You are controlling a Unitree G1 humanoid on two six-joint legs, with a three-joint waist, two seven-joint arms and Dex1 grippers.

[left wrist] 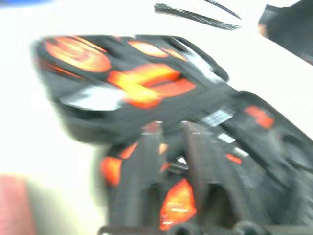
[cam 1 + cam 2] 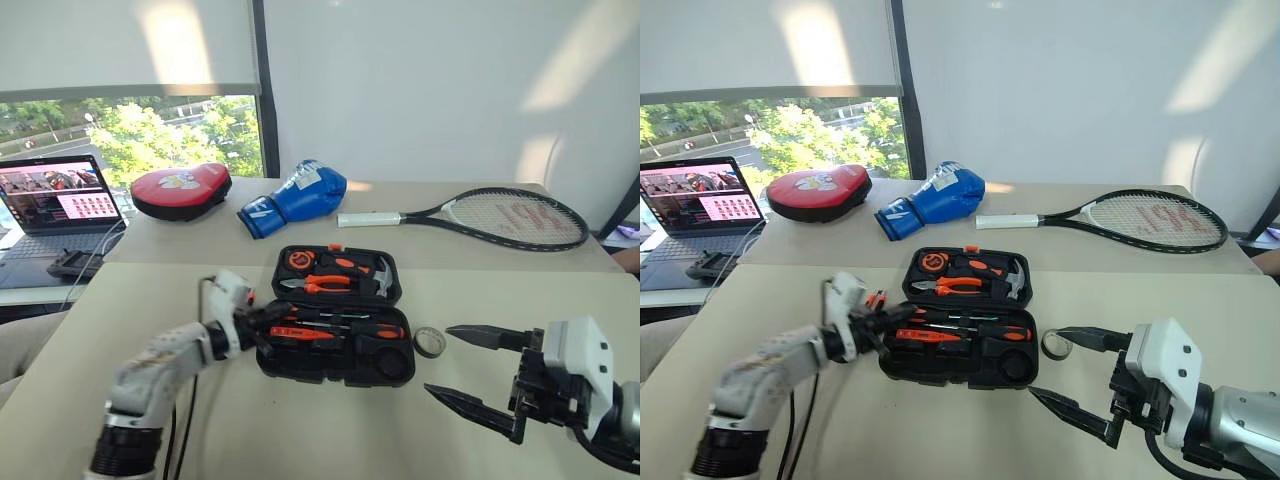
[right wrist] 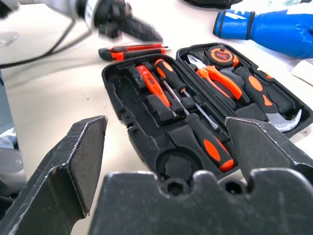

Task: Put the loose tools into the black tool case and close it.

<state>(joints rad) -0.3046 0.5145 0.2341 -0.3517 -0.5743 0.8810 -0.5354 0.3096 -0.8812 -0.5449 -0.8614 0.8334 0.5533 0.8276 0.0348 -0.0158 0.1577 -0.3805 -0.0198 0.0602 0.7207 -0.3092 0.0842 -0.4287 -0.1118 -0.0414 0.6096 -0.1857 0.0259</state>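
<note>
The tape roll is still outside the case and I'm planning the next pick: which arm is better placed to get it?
Right, probably. The tape roll lies on the table just off the case's right edge, near the open right pincer. The left pincer sits at the case's left side.

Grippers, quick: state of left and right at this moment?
Left gripper: at the black tool case's left edge; open or shut cannot be told.
Right gripper: open, empty.
</note>
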